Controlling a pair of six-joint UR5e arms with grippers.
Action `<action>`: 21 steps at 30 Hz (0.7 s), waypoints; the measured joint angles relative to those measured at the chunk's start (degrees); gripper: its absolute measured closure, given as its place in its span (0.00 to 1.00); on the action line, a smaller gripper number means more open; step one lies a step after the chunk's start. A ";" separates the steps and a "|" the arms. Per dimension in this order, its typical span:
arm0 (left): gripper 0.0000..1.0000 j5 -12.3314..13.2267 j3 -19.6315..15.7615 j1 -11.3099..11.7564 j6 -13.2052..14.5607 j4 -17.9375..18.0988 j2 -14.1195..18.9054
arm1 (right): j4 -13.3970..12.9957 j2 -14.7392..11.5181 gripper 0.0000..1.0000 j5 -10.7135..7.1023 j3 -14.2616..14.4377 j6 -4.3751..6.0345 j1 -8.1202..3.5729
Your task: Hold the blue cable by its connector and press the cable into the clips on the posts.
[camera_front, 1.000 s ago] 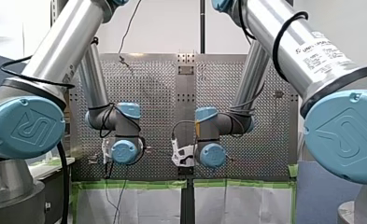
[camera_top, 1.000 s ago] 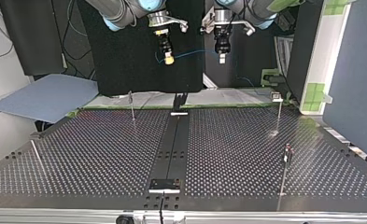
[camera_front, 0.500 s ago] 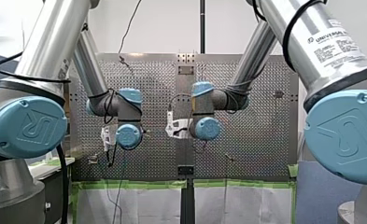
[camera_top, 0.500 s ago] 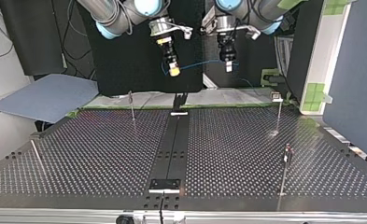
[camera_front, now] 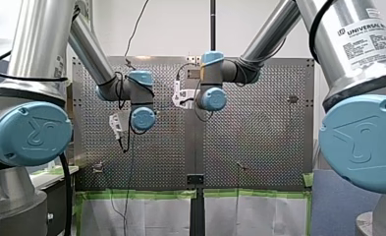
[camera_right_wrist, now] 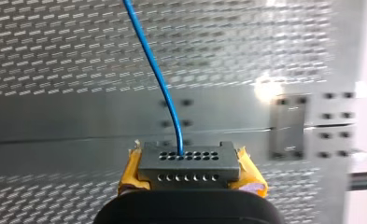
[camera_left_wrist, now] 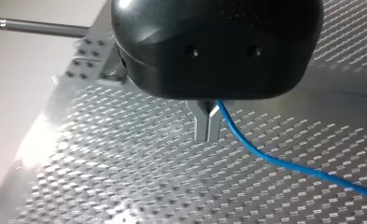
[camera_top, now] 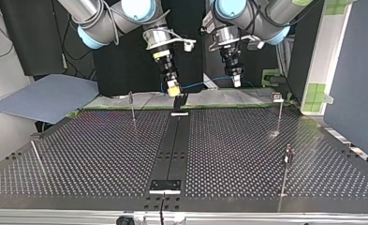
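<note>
At the top view's left, a thin post (camera_top: 133, 108) stands near the far edge of the perforated table (camera_top: 102, 154), its clip bare. Just right of it my right gripper (camera_top: 173, 89) hangs above the table's far edge, its yellow pads (camera_right_wrist: 130, 175) pinching the grey connector (camera_right_wrist: 189, 163) from both sides. From the connector the blue cable (camera_top: 198, 85) runs through the air to my left gripper (camera_top: 237, 81), whose metal fingers (camera_left_wrist: 202, 123) are pressed together on it; the rest trails off past that gripper. Further right, a second post (camera_top: 279, 115) stands at the far edge and a third post (camera_top: 286, 161) nearer the camera, both well apart from the cable. I judge the grasp done, with the connector held and the cable spanning the two grippers. The routing is all to do: no clip holds the cable yet, and it has to be brought down to each post.
</note>
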 joint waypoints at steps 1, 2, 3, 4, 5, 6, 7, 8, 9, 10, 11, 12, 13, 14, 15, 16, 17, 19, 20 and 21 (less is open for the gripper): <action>1.00 -0.39 0.46 0.12 0.22 -0.44 0.46 | 0.55 -0.56 1.00 -0.24 -0.56 0.00 -0.07; 1.00 -0.97 1.12 0.29 0.52 -1.10 1.11 | 1.09 -1.10 1.00 -0.43 -1.11 0.01 -0.14; 1.00 -1.41 1.59 0.40 0.70 -1.59 1.59 | 1.78 -1.78 1.00 -0.59 -1.79 0.02 -0.22; 1.00 -1.85 2.05 0.53 0.85 -2.04 2.05 | 2.25 -2.25 1.00 -0.69 -2.26 0.04 -0.28; 1.00 -2.47 2.69 0.72 0.99 -2.66 2.68 | 2.74 -2.73 1.00 -0.77 -2.74 0.06 -0.33; 1.00 -2.93 3.17 0.87 1.06 -3.16 3.16 | 3.41 -3.40 1.00 -0.91 -3.40 0.07 -0.39; 1.00 -3.33 3.62 1.02 1.12 -3.63 3.63 | 3.90 -3.87 1.00 -1.06 -3.92 0.08 -0.41; 1.00 -3.76 4.26 1.21 1.18 -4.23 4.26 | 4.41 -4.20 1.00 -1.22 -4.41 0.09 -0.44; 1.00 -3.99 4.75 1.35 1.22 -4.73 4.74 | 5.06 -4.37 1.00 -1.48 -5.06 0.09 -0.46; 1.00 -4.16 5.22 1.50 1.24 -5.23 5.22 | 5.53 -4.30 1.00 -1.74 -5.54 0.07 -0.45; 1.00 -4.30 5.84 1.71 1.27 -5.82 5.85 | 6.03 -4.10 1.00 -2.03 -6.04 0.03 -0.43; 1.00 -4.35 6.34 1.87 1.27 -6.32 6.33 | 6.72 -3.69 1.00 -2.38 -6.72 -0.02 -0.38; 1.00 -4.38 6.86 2.01 1.28 -6.86 6.86 | 7.20 -3.37 1.00 -2.58 -7.20 -0.06 -0.33; 1.00 -4.40 7.53 2.22 1.30 -7.52 7.54 | 7.68 -3.08 1.00 -2.74 -7.69 -0.09 -0.28; 1.00 -4.40 8.06 2.39 1.32 -8.03 8.05 | 8.32 -2.79 1.00 -2.89 -8.31 -0.10 -0.25; 1.00 -4.42 8.55 2.56 1.34 -8.54 8.53 | 8.78 -2.66 1.00 -2.98 -8.77 -0.10 -0.25; 1.00 -4.42 9.18 2.84 1.38 -9.17 9.18 | 9.25 -2.55 1.00 -3.05 -9.26 -0.08 -0.29; 1.00 -4.40 10.18 3.25 1.43 -10.17 10.17 | 10.41 -2.31 1.00 -3.18 -10.42 -0.04 -0.37; 1.00 -4.30 10.86 3.53 1.47 -10.86 10.86 | 10.91 -2.17 1.00 -3.21 -10.91 -0.01 -0.41; 1.00 -4.14 11.38 3.74 1.53 -11.36 11.38 | 11.57 -1.97 1.00 -3.25 -11.57 0.03 -0.45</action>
